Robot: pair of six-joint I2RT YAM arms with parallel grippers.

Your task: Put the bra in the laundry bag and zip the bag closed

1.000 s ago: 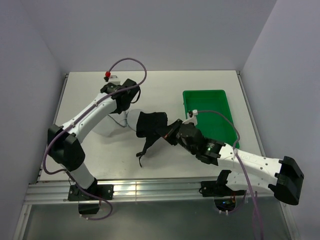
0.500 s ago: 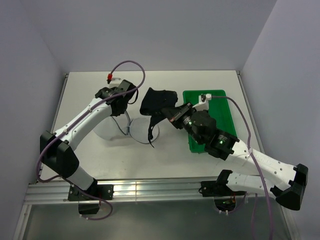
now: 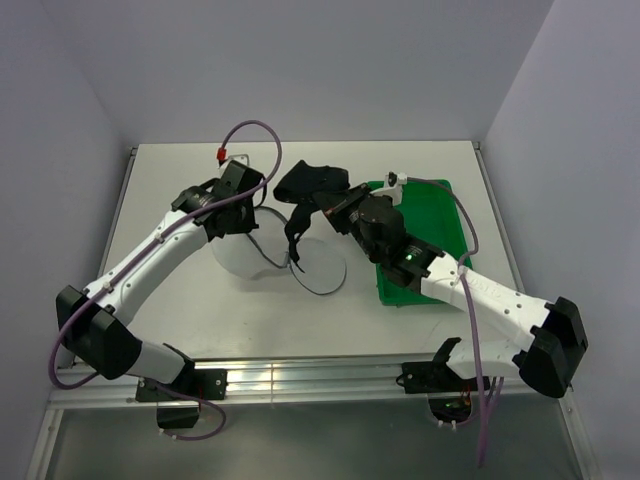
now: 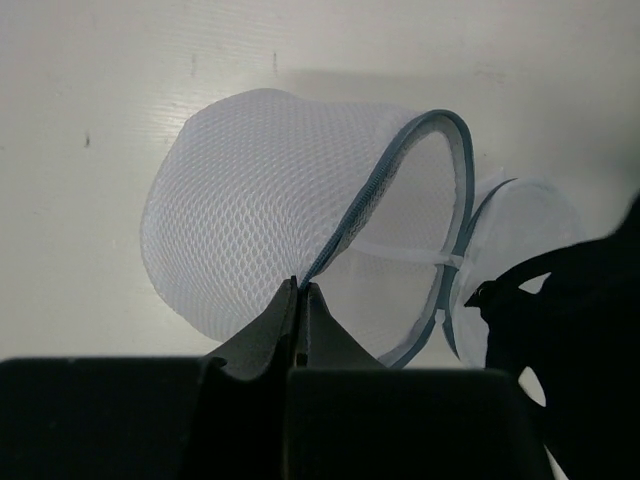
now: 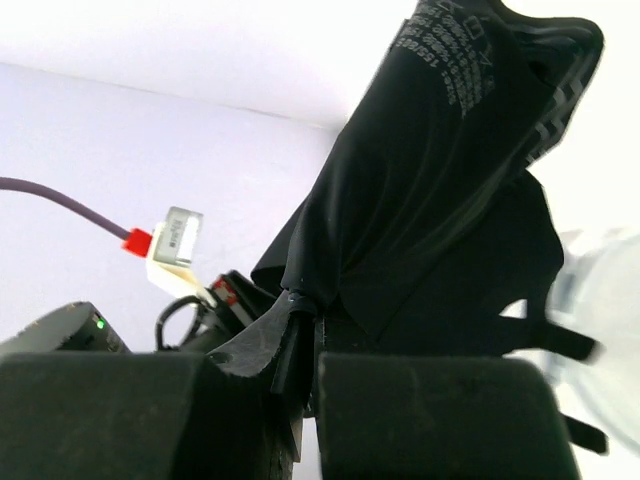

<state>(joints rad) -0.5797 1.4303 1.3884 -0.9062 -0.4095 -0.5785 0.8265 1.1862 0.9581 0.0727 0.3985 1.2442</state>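
The white mesh laundry bag [image 3: 235,258] lies on its side on the table, mouth to the right, its round lid [image 3: 322,268] flopped open flat beside it. My left gripper [image 3: 242,220] is shut on the bag's blue-grey zipper rim [image 4: 345,225]; in the left wrist view the fingertips pinch it at the gripper [image 4: 300,287]. The black bra [image 3: 312,182] hangs in the air behind the lid, with thin straps [image 3: 293,235] dangling over it. My right gripper [image 3: 330,204] is shut on the bra [image 5: 440,170], a fold pinched at the gripper [image 5: 305,312].
A green rectangular tray [image 3: 425,205] stands at the right, partly under the right arm. The left arm's purple cable [image 3: 250,135] loops above its wrist. Walls close the table on the left, back and right.
The right arm has carried the bra from over the bag near the table's middle up and toward the back. The left gripper has moved the bag's rim sideways, and the lid now lies spread open.
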